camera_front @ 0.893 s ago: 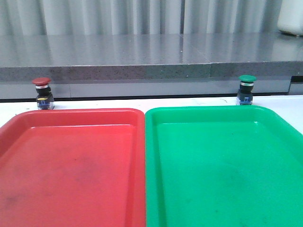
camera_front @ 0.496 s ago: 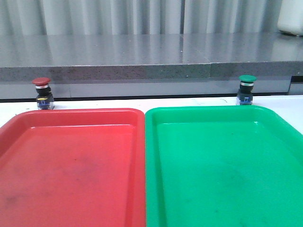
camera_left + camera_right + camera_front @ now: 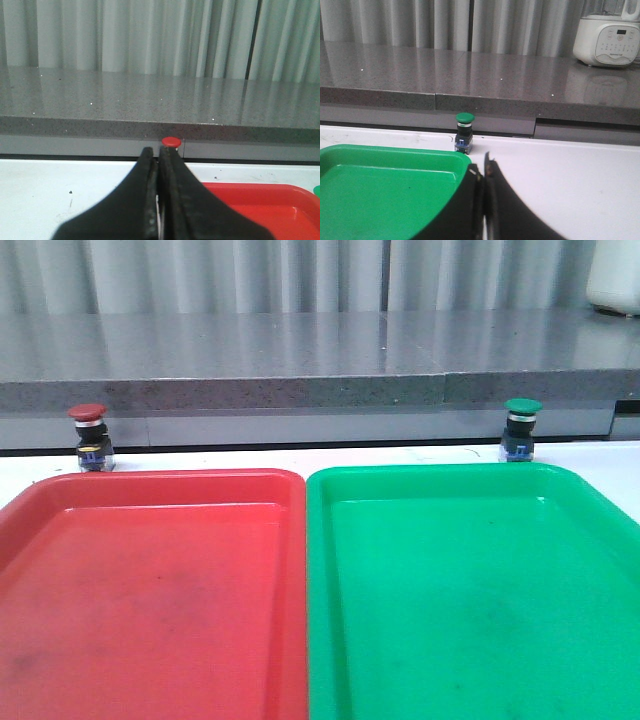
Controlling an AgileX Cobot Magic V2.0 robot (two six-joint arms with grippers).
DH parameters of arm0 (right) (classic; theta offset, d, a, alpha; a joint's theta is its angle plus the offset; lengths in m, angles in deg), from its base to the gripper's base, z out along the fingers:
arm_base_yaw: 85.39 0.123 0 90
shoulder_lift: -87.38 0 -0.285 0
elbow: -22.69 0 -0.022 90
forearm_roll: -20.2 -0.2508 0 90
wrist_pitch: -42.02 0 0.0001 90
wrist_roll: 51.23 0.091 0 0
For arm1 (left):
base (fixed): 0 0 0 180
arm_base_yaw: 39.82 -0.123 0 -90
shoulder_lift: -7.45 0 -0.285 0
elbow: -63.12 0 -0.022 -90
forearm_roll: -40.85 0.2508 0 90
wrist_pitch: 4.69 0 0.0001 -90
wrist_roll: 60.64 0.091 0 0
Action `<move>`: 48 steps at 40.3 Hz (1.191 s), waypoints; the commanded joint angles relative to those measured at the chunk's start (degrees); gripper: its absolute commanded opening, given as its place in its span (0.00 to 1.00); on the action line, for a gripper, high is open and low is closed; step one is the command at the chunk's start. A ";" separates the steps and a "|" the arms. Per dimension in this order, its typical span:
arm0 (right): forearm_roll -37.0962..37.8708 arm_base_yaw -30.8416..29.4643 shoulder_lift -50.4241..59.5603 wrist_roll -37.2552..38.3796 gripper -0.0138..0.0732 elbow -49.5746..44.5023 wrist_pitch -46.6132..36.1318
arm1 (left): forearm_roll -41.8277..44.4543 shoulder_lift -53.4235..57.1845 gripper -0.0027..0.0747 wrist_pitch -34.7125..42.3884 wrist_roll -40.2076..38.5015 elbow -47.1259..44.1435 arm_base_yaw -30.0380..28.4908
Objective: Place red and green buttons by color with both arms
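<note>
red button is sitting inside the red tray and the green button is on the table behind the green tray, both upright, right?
Not quite. The red button is not inside the red tray; it stands upright on the white table behind that tray's far left corner, as the front view shows. The rest holds: the green button stands upright on the table behind the green tray.

Even, bright light; soft glare on trays [image 3: 300, 540]; slightly grainy.

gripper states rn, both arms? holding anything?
Left gripper: closed, empty; the red button stands beyond its tips.
Right gripper: closed, empty; the green button stands apart on the table.
</note>
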 commanded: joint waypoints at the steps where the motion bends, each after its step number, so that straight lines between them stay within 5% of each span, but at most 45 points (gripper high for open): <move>1: -0.44 -0.39 0.92 -0.07 0.08 4.82 -2.74 | -0.12 0.97 0.01 4.93 -0.87 3.02 -0.03; 25: -0.44 -0.39 -17.29 -0.51 0.08 34.80 23.12 | -0.12 -15.84 0.01 -23.76 -0.87 36.81 -0.03; 48: 1.07 -0.39 -31.50 -0.51 0.08 35.91 24.66 | -0.12 -25.31 0.01 -25.41 -0.87 34.06 -0.03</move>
